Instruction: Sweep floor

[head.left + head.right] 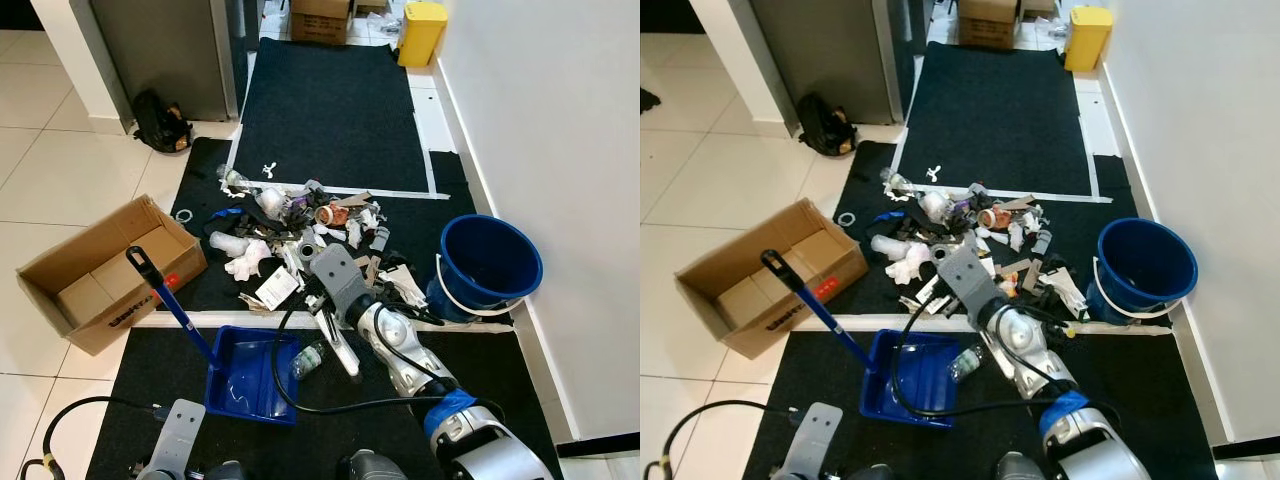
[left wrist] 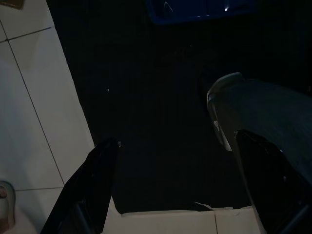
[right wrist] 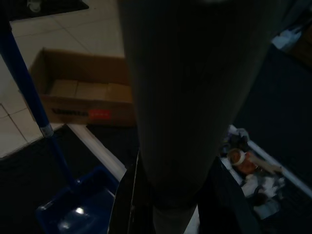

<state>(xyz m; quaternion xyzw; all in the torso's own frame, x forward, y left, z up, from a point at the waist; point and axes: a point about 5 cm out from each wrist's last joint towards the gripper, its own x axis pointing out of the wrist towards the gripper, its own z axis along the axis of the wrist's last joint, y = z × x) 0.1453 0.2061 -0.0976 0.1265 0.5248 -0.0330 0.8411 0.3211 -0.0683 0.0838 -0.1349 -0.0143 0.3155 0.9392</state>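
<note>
The right gripper (image 1: pixel 335 325) has its fingers clamped on a brush handle (image 3: pixel 180 112), at the near edge of the litter pile (image 1: pixel 300 235). Next, I think, it must push litter into the blue dustpan (image 1: pixel 250 375). Left fingers (image 2: pixel 83 195) apart, idle.

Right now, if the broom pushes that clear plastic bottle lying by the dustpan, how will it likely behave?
The clear bottle lies on its side on the black mat, beside the blue dustpan, so it would probably roll or skid rather than slide straight. It looks empty, so likely light and easily flicked off course.
</note>
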